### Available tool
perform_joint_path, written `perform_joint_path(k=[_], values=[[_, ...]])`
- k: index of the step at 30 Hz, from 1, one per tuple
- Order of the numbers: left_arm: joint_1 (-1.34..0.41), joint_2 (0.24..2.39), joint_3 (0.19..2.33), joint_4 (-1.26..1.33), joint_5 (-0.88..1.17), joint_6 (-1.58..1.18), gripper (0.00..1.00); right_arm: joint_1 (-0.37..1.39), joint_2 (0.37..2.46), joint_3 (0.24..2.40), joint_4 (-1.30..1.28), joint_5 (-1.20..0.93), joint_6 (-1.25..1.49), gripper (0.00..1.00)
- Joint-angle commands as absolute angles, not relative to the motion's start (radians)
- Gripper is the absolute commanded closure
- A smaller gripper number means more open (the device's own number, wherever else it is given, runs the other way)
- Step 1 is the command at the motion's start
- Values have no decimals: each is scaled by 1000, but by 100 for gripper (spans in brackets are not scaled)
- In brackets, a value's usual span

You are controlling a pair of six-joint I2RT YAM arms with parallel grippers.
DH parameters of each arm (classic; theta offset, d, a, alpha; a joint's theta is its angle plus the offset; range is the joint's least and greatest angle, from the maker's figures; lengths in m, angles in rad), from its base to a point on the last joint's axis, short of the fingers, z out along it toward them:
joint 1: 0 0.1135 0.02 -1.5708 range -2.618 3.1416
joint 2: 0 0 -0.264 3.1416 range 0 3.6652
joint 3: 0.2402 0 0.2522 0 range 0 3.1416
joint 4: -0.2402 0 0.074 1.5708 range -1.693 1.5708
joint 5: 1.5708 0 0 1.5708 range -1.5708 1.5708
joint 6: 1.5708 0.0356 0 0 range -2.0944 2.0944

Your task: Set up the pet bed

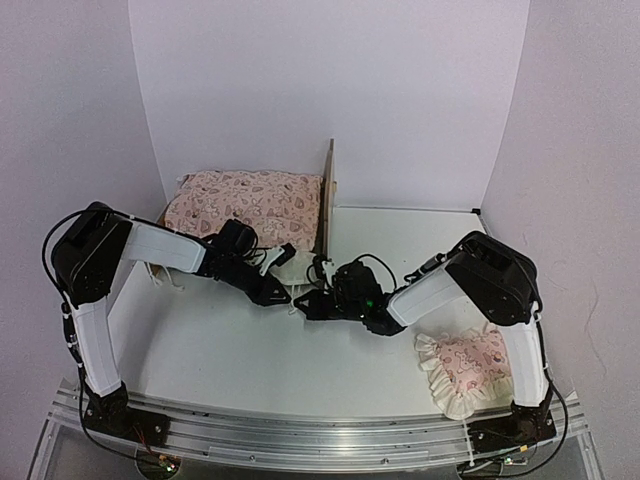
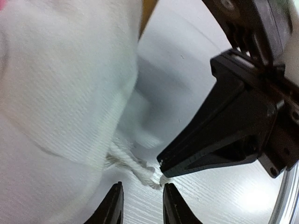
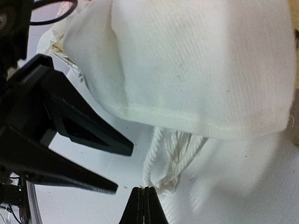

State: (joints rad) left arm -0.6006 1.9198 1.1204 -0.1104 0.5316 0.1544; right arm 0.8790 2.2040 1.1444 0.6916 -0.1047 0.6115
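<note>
1. White table, white walls; the pet bed stands at 11 o'clock with the mattress cushion lying on it.
2. The left gripper is spread and empty. The right gripper is closed at the tie cord (whether it nips the cord, I cannot tell).
3. Risk: both grippers crowd the cushion's 5 o'clock corner, so a tug could clash their fingers or drag the light frame askew.

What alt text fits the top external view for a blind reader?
The left end effector and right end effector nearly meet at the near corner of a pink heart-print cushion lying on the pet bed at the back of a table. A pink ruffled pillow lies front right.
</note>
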Motion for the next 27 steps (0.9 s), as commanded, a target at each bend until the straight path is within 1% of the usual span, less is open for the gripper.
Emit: perform_joint_path(k=[1, 4, 8, 14, 21, 27], values=[[-598, 1912, 1181, -52, 471, -162, 62, 872, 2178, 1146, 736, -99, 642, 100], [-606, 1927, 1170, -40, 467, -259, 58, 872, 2177, 1139, 747, -96, 650, 100], [-612, 1950, 1153, -41, 439, -314, 60, 871, 2167, 1133, 750, -95, 649, 100], [-612, 1967, 1155, -5, 405, -312, 64, 858, 2160, 1140, 760, -90, 656, 100], [-613, 1991, 1150, 79, 424, -322, 64, 852, 2165, 1151, 762, -97, 665, 100], [-618, 1998, 1146, 100, 463, -337, 64, 847, 2171, 1154, 763, -97, 667, 100]])
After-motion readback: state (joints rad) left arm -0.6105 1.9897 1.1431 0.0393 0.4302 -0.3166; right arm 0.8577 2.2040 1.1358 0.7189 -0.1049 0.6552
